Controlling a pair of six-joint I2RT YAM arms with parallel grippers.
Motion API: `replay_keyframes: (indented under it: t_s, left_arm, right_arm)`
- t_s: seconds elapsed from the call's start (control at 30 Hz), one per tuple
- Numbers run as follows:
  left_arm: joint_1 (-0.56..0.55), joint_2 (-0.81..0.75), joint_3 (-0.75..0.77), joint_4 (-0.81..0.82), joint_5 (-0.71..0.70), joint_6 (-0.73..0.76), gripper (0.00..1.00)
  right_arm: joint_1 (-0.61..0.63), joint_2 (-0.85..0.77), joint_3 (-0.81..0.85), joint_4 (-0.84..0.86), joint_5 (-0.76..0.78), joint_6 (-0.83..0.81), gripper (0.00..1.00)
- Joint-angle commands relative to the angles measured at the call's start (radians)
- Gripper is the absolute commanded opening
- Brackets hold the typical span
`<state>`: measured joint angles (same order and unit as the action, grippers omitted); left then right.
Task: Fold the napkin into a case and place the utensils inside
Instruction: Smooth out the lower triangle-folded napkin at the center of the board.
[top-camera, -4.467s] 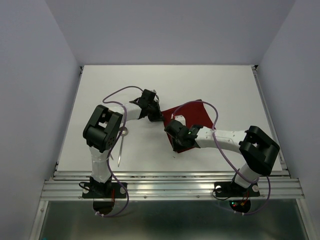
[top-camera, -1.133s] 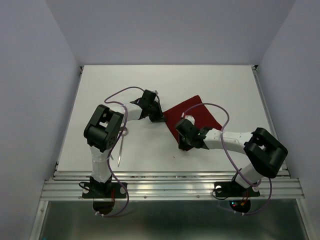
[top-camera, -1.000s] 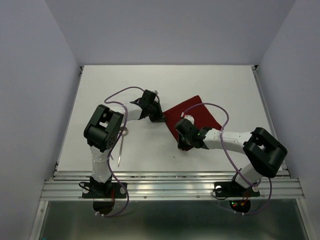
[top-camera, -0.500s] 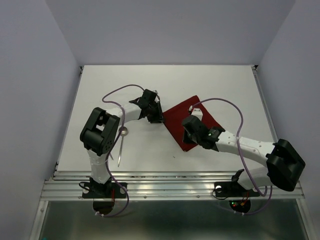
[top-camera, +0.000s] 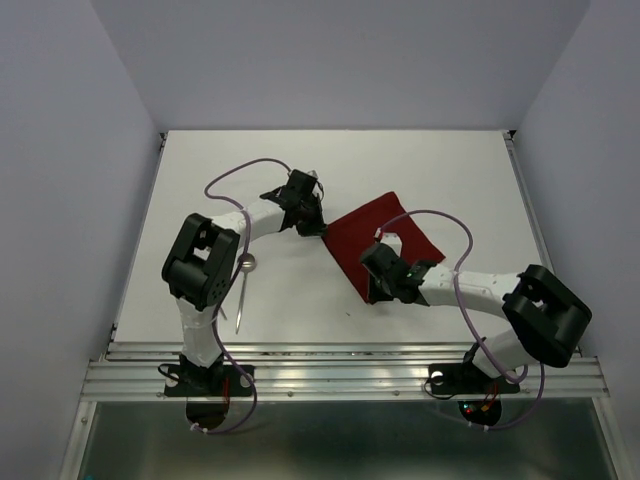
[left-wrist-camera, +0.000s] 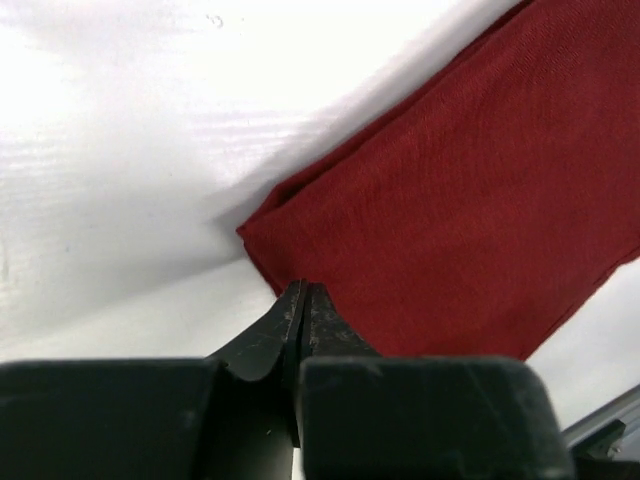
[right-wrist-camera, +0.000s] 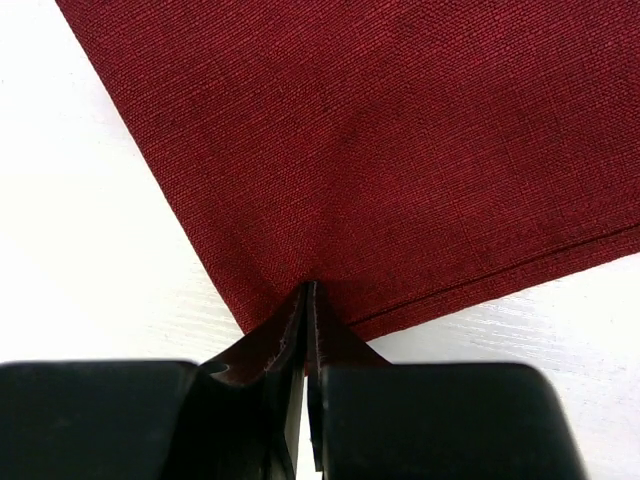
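Observation:
The napkin (top-camera: 385, 240) is a dark red cloth lying folded flat as a slanted rectangle at mid-table. My left gripper (top-camera: 320, 229) is shut at its left corner; in the left wrist view the closed tips (left-wrist-camera: 303, 288) meet the cloth (left-wrist-camera: 450, 220) at its edge, just beside the corner. My right gripper (top-camera: 377, 291) is shut at the near corner; in the right wrist view its tips (right-wrist-camera: 308, 287) pinch a pucker of the cloth (right-wrist-camera: 380, 130). The utensils lie left of the napkin: the spoon (top-camera: 247, 263) and the thin straight piece (top-camera: 241, 304).
The white table (top-camera: 420, 160) is walled by grey panels on the left, back and right. A metal rail (top-camera: 340, 375) runs along the near edge by the arm bases. Purple cables loop over both arms.
My right gripper has shifted slightly at the napkin's near corner. My left gripper stays at the left corner, shifted slightly away. The napkin lies in about the same place as 4.5 s ago.

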<state>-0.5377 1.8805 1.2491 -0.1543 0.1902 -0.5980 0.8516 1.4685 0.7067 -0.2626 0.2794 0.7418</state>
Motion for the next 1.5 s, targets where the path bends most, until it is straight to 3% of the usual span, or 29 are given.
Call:
replay_keyframes:
  t_s: [0.0,0.3,0.53,0.67,1.03,1.47]
  left_arm:
    - [-0.007,0.058,0.067,0.009,-0.001,0.009,0.03]
    - [-0.005,0.155,0.113,-0.004,-0.003,0.012,0.00]
    - [-0.007,0.203,0.131,-0.019,0.002,0.020,0.00]
    - [-0.007,0.161,0.116,-0.022,-0.024,0.021,0.00]
    - [-0.053,0.034,0.148,-0.083,-0.078,0.053,0.00]
    - [-0.137,0.115,0.145,-0.088,-0.077,0.052,0.00]
  right_arm:
    - [-0.003,0.032,-0.044,0.016,-0.019,0.016,0.07]
    - [-0.003,-0.112,-0.003,-0.055,0.107,0.004,0.10]
    - [-0.157,-0.158,-0.003,-0.064,0.129,-0.041,0.13]
    - [-0.320,-0.165,0.004,-0.052,0.116,-0.077,0.14]
    - [-0.617,-0.067,0.069,0.006,0.021,-0.223,0.17]
    - [-0.664,0.096,0.062,0.077,-0.037,-0.202,0.13]
